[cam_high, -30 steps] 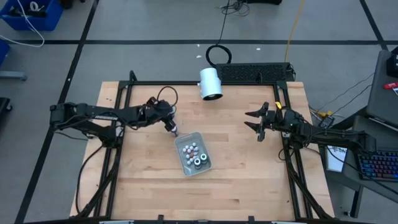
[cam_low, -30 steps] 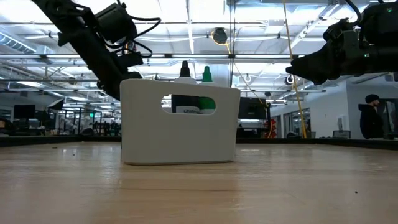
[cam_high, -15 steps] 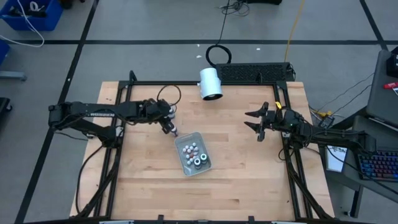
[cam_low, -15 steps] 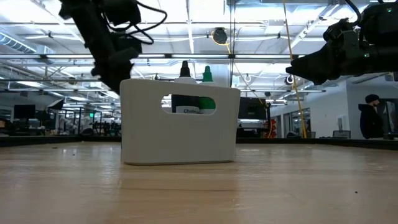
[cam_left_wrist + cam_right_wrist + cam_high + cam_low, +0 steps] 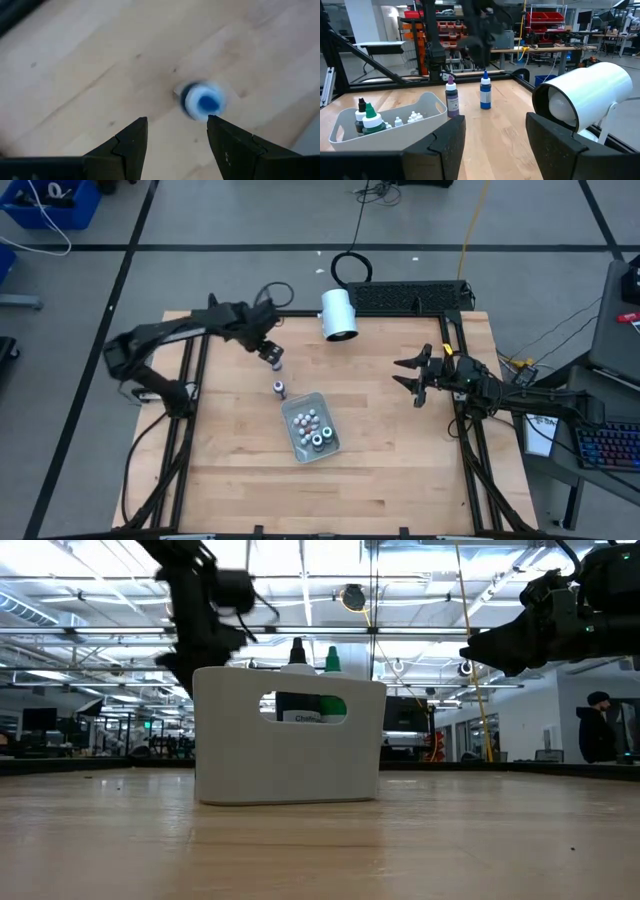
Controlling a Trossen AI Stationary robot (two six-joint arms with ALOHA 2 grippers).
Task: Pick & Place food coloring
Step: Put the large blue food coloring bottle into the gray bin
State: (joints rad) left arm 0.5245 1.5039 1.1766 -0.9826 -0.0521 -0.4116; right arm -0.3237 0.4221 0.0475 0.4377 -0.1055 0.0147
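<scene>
Two food coloring bottles stand on their bases on the bare wood beside the far-left corner of the white bin (image 5: 325,448). The purple-capped bottle (image 5: 451,100) (image 5: 280,388) is closer to the bin than the blue-capped bottle (image 5: 485,94) (image 5: 202,101). Inside the bin stand a black-capped bottle (image 5: 361,116) and a green-capped bottle (image 5: 371,121), among small white bottles. My left gripper (image 5: 176,137) (image 5: 272,354) is open and hangs raised above the blue-capped bottle, touching nothing. My right gripper (image 5: 495,137) (image 5: 415,378) waits open over the table's right side.
A large white cylinder (image 5: 338,314) lies at the table's far edge, with a black keyboard-like tray (image 5: 410,296) to its right. In the low view the bin (image 5: 290,745) hides the two bottles on the table. Bare wood lies near and right of the bin.
My left gripper has drawn back from the purple-capped bottle, rising and moving toward the table's far edge, and its arm has swung toward the far-left corner. The bottle stays standing beside the bin. The right arm has kept still.
</scene>
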